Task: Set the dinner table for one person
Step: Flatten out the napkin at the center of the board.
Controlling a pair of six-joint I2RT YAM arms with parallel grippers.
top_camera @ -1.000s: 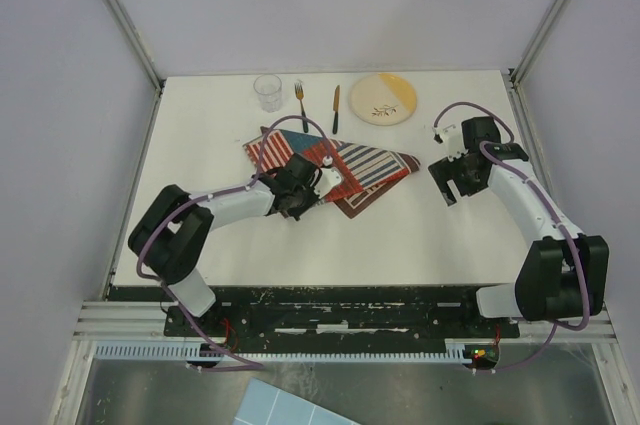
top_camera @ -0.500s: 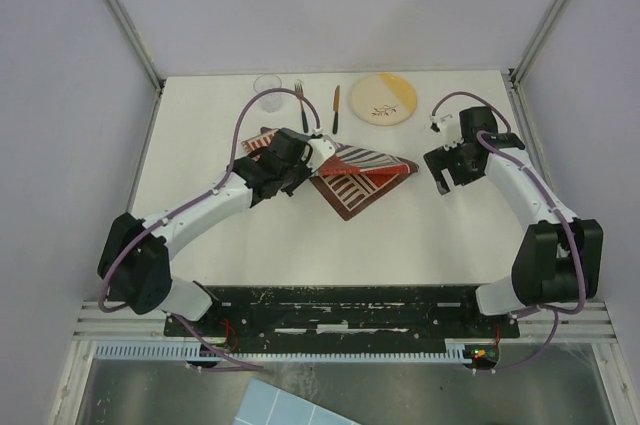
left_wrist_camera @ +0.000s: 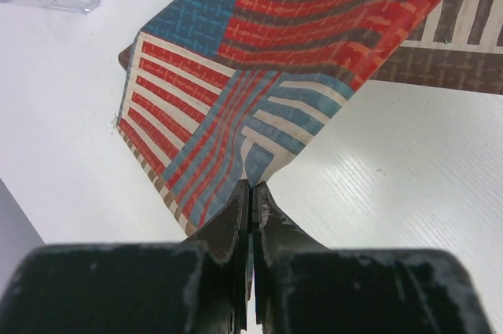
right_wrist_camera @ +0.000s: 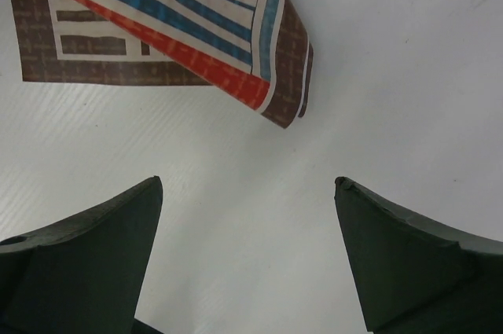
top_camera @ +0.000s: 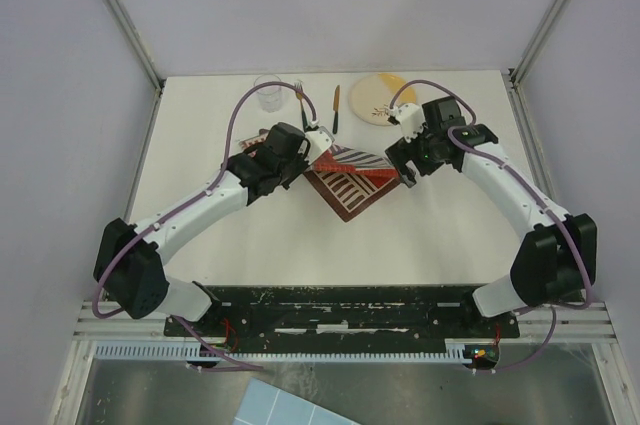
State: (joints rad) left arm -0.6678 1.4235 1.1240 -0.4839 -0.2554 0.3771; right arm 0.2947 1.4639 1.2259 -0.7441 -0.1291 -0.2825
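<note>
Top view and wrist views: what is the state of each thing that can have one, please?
placemat: folded over itself, one edge pinched and raised.
left gripper: shut on placemat.
right gripper: open, holding nothing, near a placemat corner.
glass: upright, looks empty.
plate: lying flat, visible part bare.
knife: lying flat.
fork: lying flat.

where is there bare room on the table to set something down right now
Most bare: the dinner table between the two arms, nearer than the placemat. Also the left strip nearer than the glass. Crowded: the far edge with glass, fork, knife and plate, and the middle, where the left gripper pinches the placemat and the right gripper hovers open.
</note>
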